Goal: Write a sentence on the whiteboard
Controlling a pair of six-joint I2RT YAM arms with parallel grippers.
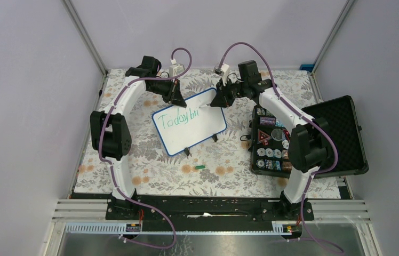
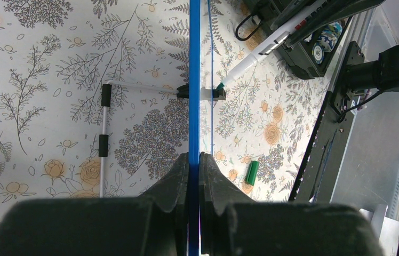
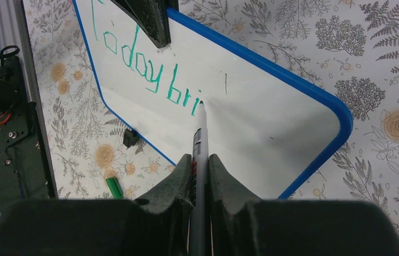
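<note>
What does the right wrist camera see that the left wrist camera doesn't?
Only the right wrist view shows the whiteboard face, with green writing reading "Today bri" and the marker tip on it, the marker held in the shut right gripper. Only the left wrist view shows the board edge-on, the wire stand behind it and a black case. Both show the blue frame, the marker, the left gripper pinching the board's edge, the green cap and the floral tablecloth.

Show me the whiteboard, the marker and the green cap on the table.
whiteboard (image 1: 204, 128), top view, bare white face, right half.
marker (image 3: 199, 133), right wrist view, barrel behind the tip.
green cap (image 2: 252, 173), left wrist view, its middle.
</note>
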